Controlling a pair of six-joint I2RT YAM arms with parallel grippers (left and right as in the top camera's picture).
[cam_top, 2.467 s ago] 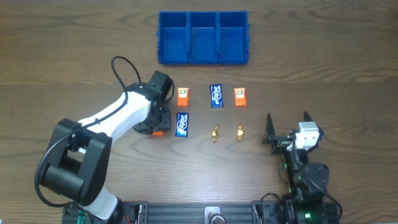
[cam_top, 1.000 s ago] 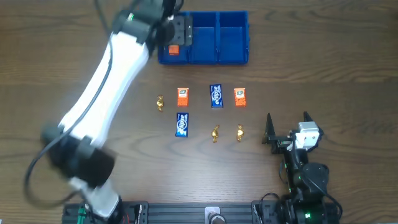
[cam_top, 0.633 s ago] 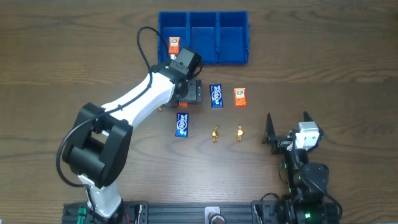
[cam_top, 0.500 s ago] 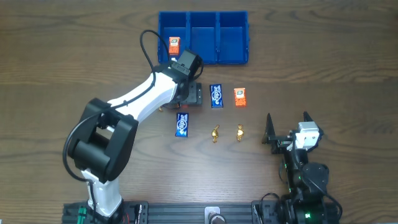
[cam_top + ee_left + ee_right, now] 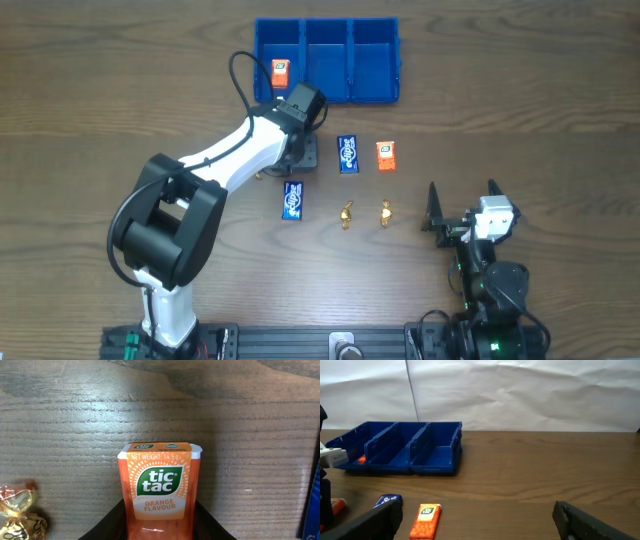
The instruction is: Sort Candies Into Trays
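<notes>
Left wrist view: left gripper (image 5: 160, 532) clamps orange candy box (image 5: 160, 485) on table; next, lift toward blue tray (image 5: 330, 97).

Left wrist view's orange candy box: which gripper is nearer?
Left. The left gripper has fingers either side of the orange candy box; the right gripper sits well away, near its base.

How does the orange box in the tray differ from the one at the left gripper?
The tray box lies in the tray's left compartment; the gripper box lies on the table. The tray box is clear of the left gripper; the gripper box is gripped by it, beside a gold candy. Both are alike orange boxes.
</notes>
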